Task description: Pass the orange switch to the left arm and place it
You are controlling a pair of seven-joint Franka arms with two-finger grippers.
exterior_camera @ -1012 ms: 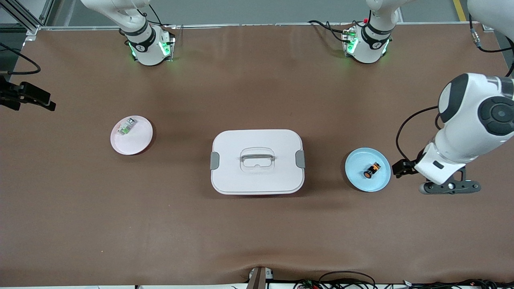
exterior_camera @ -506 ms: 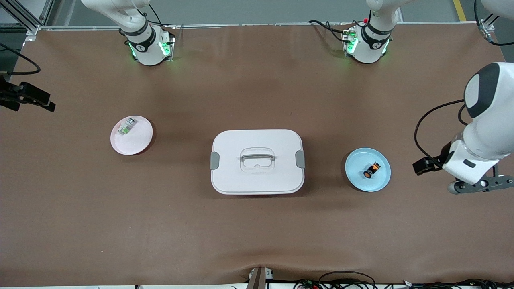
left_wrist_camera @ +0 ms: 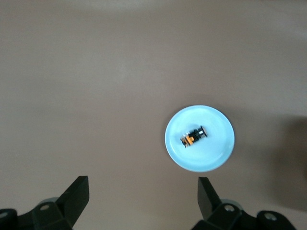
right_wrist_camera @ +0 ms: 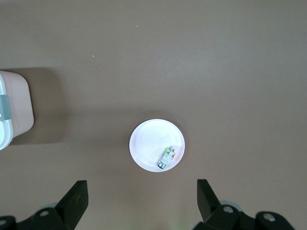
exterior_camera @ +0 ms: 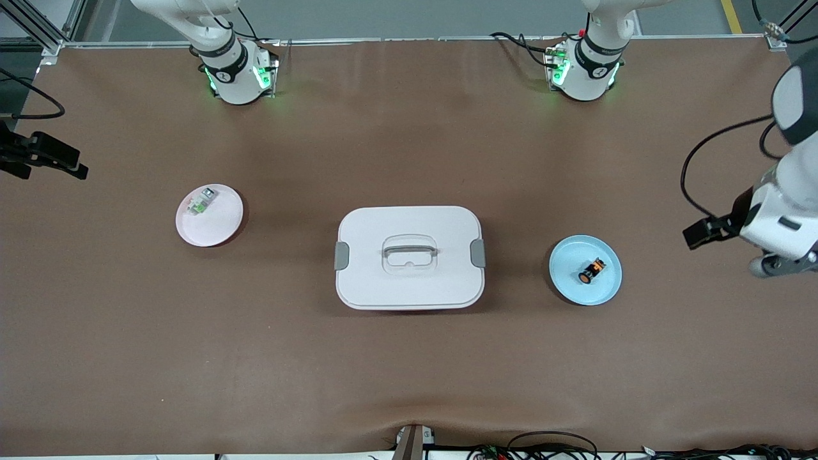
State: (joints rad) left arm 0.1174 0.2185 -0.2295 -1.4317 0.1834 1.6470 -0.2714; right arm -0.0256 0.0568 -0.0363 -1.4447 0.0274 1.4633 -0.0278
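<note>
So basically nothing's been transferred yet; in the front view the orange switch [exterior_camera: 592, 270] is lying on its side on the blue plate [exterior_camera: 569, 281], which sits beside the box [exterior_camera: 409, 257] toward the left arm's end of the table; the box is lidded, grey clips on both short sides, right in the middle of the route; the pink plate [exterior_camera: 220, 227] is on the box's right-arm side, well apart from it, with a small green-and-white component [exterior_camera: 200, 203] on it; the left arm [exterior_camera: 789, 204] is up in the air over the table edge at its own end, well apart from the box, and the left gripper is in view near the right edge of the frame, fingers open; the right gripper doesn't show in this view at all; left wrist view next: left gripper [left_wrist_camera: 142, 197] has its fingers spread wide with nothing between them, high above the blue plate, switch sitting untouched on it; right wrist view: right gripper [right_wrist_camera: 141, 197] also spread and empty, up over the pink plate with the component on it, a corner of the box at the frame edge; my read is that the pickup, the handover clear of the box and the drop on the pink plate are all still to do.
</note>
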